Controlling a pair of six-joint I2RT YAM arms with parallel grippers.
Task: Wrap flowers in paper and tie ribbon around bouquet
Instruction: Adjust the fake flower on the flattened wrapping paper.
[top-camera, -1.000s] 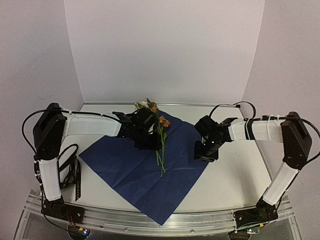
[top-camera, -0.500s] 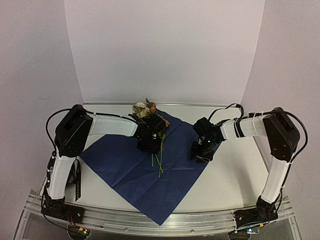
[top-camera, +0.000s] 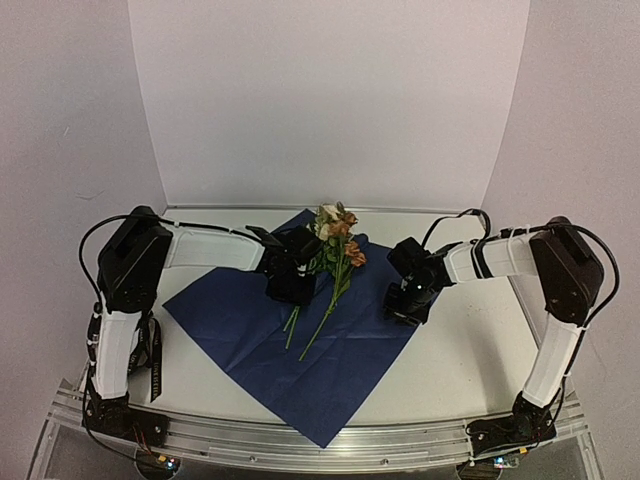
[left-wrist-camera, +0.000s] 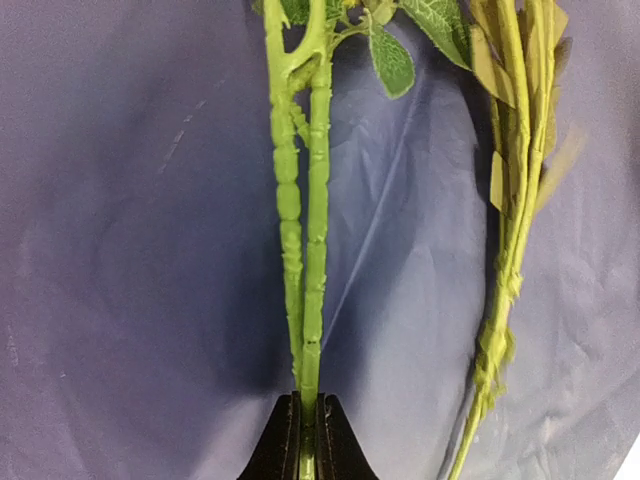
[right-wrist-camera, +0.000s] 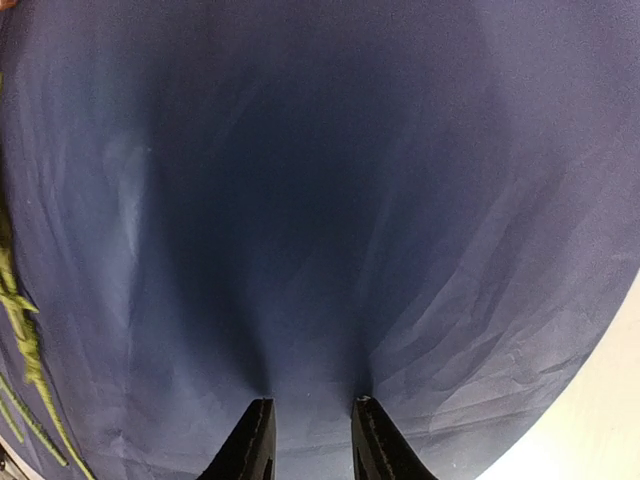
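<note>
The flowers (top-camera: 336, 228) lie on the dark navy face of the paper (top-camera: 250, 325), blooms toward the back wall and stems running down to the near left. My left gripper (top-camera: 290, 288) is shut on two thin green stems (left-wrist-camera: 305, 250), pinched between its jaws (left-wrist-camera: 308, 408); another stem (left-wrist-camera: 508, 260) lies loose to the right on the paper (left-wrist-camera: 120, 200). My right gripper (top-camera: 402, 305) rests on the paper's right part. Its jaws (right-wrist-camera: 310, 412) stand apart, with both tips pressed on the creased paper (right-wrist-camera: 320, 200). The ribbon (top-camera: 152, 355) lies off the paper at the left.
The white table (top-camera: 470, 350) shows bare to the right of the paper. White walls close in the back and both sides. A metal rail (top-camera: 300, 445) runs along the near edge, and the paper's near corner hangs over it.
My left gripper closed on the stems and carried the flowers to the right, the blooms now farther right. My right gripper's jaws narrowed a little and stayed on the paper.
</note>
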